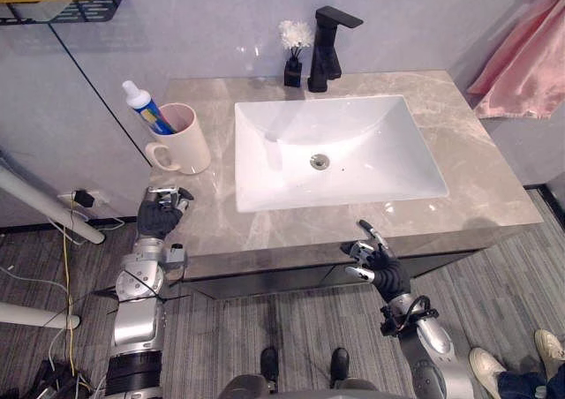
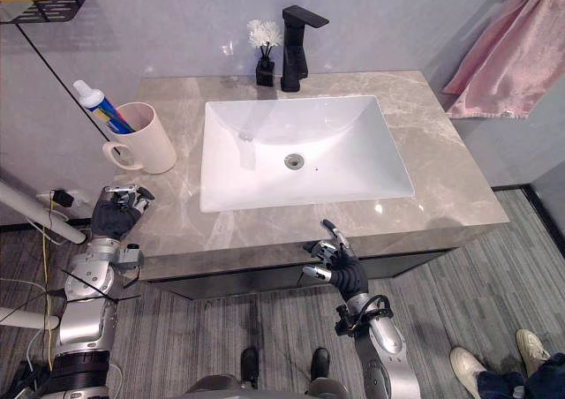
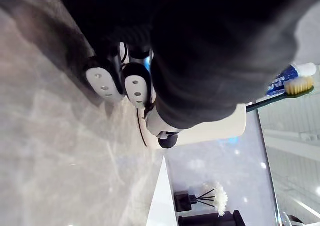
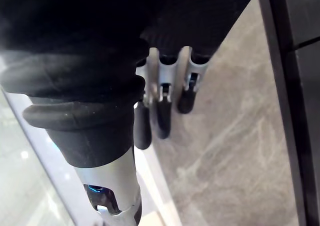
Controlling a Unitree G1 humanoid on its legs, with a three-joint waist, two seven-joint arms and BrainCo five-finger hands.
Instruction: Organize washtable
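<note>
Indoors, marble counter (image 1: 481,174) holds sink (image 1: 371,156) and mug (image 1: 185,143); left hand (image 1: 161,214) curled empty, right hand (image 1: 381,263) loose

A pink cloth towel (image 1: 525,63) hangs on the right wall. A black wire shelf (image 1: 84,9) sits high on the left. A person's white shoe (image 1: 487,368) rests on the grey plank floor (image 1: 265,319).
</note>
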